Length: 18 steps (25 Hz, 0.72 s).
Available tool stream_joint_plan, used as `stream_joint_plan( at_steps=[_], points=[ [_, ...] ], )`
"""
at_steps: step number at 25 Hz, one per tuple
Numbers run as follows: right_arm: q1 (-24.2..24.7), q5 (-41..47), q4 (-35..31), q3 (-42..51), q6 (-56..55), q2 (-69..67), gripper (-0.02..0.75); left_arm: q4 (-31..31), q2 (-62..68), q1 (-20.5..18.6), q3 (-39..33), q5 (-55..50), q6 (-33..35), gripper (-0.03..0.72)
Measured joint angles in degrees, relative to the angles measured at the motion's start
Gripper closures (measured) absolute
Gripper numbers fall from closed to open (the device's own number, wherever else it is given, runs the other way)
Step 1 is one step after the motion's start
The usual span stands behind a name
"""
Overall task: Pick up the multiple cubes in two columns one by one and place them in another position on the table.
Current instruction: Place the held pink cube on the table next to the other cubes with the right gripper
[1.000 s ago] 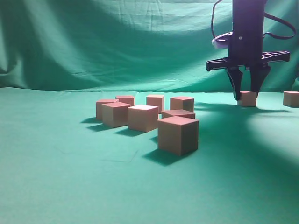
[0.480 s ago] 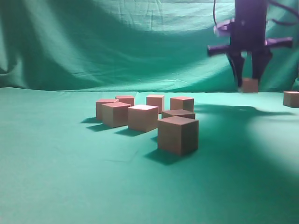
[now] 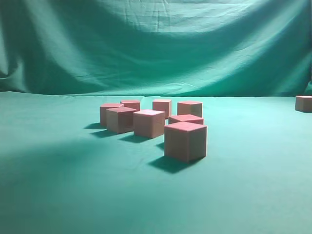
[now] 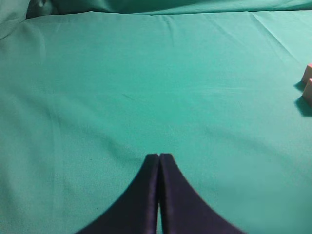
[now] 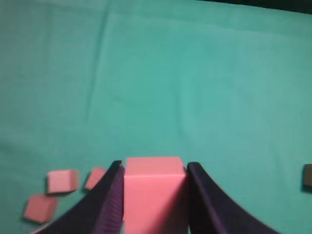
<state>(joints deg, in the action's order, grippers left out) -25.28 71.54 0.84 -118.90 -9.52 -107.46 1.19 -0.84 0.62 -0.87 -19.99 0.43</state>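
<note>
We see the green cloth counter (image 3: 73,185) running back to a wrinkled green backdrop (image 3: 156,44), with neither arm in the exterior view. Eight cubes sit in a loose cluster near the middle of the counter: the nearest cube (image 3: 185,141) is out front and turned a little, its reddish top catching light; behind it a second cube (image 3: 185,118) is partly hidden; to the left stands a pale-topped cube (image 3: 149,123), then a darker one (image 3: 120,119) and another (image 3: 108,110) at the far left edge of the group. Along the back of the cluster we count three more (image 3: 130,104) (image 3: 162,107) (image 3: 190,107). A lone cube (image 3: 303,103) sits well apart at the far right edge, cut off by the frame. In the right wrist view, the right gripper (image 5: 154,195) has its black fingers (image 5: 109,200) pressed against both sides of a pink cube (image 5: 154,195), which fills the gap between them; the held cube is clear of the cloth, with the counter far below it. Beneath, at lower left of that view, we make out small cubes on the cloth (image 5: 62,181) (image 5: 41,207) (image 5: 95,177), and a dark block edge (image 5: 307,176) at the right border that we cannot identify. In the left wrist view, the left gripper (image 4: 159,157) shows its two dark fingers (image 4: 141,195) together, tips touching, nothing between them, over bare cloth. Two cube corners (image 4: 307,83) peek in at the right edge of that view, well apart from the fingers.
</note>
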Motion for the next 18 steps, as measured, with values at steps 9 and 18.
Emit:
stream_joint_plan(
  at_steps=[9,18],
  points=[
    [-20.9,0.4,-0.1,20.5,1.3,13.1,0.454,0.0,0.0,0.0,0.0,0.0,0.0,0.688],
    [-35.1,-4.9,0.0,38.6,0.4,14.5,0.454,0.0,0.0,0.0,0.0,0.0,0.0,0.688]
  ],
)
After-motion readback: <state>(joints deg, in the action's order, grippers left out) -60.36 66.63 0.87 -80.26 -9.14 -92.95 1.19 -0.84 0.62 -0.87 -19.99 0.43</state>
